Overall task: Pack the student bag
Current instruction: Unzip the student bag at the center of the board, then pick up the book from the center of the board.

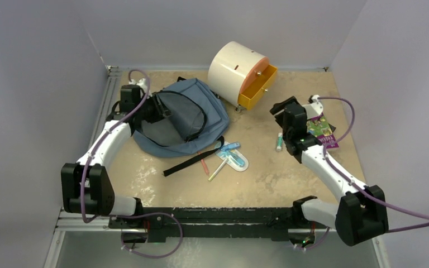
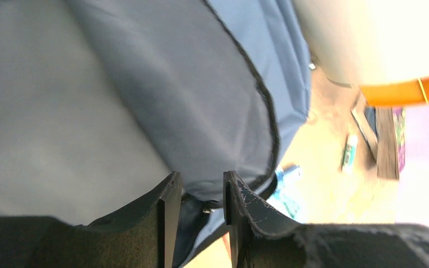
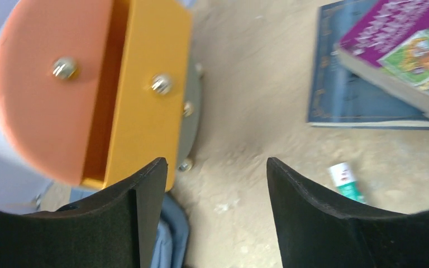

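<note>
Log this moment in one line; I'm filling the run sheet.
left gripper: part open, empty, over student bag | right gripper: open, empty | books: outside bag

Surface: tan table [image 1: 268,184], scuffed with pale marks.
Far left: slate-blue student bag [image 1: 184,120] lay slumped, and its black strap [image 1: 192,162] trailed toward the near middle.
Far middle: cream cylindrical cabinet [image 1: 234,70] stood with its orange drawer [image 1: 257,88] pulled out.
Right: dark blue book [image 3: 341,95] lay flat, with a purple book [image 1: 321,129] on top.
Left of books: green-and-white tube [image 1: 279,142] lay near them.
Middle: blister pack [image 1: 233,157] held blue contents. A red pen [image 1: 204,164] and a yellow-green pen [image 1: 217,171] lay just beside it.
</note>
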Controlling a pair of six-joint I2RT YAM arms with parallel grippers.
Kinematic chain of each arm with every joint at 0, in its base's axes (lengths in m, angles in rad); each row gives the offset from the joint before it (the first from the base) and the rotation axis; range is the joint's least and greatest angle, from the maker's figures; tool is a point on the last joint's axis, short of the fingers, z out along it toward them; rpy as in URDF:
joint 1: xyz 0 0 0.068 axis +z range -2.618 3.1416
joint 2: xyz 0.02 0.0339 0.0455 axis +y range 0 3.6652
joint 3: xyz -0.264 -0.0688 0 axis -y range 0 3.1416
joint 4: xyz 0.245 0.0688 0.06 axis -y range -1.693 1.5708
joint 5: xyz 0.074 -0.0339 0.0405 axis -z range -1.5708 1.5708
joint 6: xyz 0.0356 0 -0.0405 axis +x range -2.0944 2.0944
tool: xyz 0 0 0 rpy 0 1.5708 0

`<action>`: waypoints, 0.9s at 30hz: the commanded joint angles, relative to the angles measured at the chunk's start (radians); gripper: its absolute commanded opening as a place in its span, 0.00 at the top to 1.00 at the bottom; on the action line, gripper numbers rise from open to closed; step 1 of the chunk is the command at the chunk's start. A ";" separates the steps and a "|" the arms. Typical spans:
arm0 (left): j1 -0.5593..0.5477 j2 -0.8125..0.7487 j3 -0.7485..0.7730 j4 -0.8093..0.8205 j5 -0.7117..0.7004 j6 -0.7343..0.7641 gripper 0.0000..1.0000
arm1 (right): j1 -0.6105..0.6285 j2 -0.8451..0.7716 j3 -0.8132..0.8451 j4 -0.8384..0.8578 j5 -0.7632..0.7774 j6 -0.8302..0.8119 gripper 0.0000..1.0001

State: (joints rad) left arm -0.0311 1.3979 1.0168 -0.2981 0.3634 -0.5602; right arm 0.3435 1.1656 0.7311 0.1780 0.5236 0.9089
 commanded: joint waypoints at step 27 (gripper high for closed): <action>-0.492 0.030 0.227 0.026 -0.047 0.207 0.43 | -0.741 0.057 -0.123 -0.131 -0.159 0.085 0.09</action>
State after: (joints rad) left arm -0.5011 1.3968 1.1732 -0.3012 0.3305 -0.3767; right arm -0.3622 1.1839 0.6109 -0.0597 0.4011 1.0275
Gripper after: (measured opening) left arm 0.565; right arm 0.906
